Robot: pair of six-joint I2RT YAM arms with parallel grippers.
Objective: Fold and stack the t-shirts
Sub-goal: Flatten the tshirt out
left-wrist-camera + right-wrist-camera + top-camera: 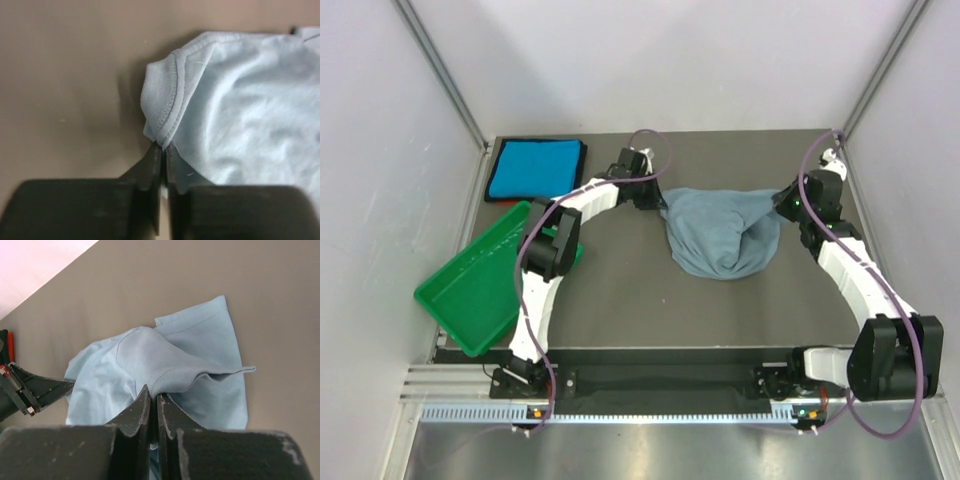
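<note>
Dusty grey-blue cloth t-shirt (720, 238) sagging over tabletop (620, 300), clamped at nine o'clock by left end effector (162, 146), at three by right end effector (154, 392), stretched for flattening. Folded turquoise cloth t-shirt (533, 168) parked at eleven.

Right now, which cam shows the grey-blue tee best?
Top external: the whole grey-blue tee shows, strung between the left gripper and right gripper. Left wrist shows a pinched hem and part of the body; right wrist most of it, near edge hidden by the gripper.
</note>
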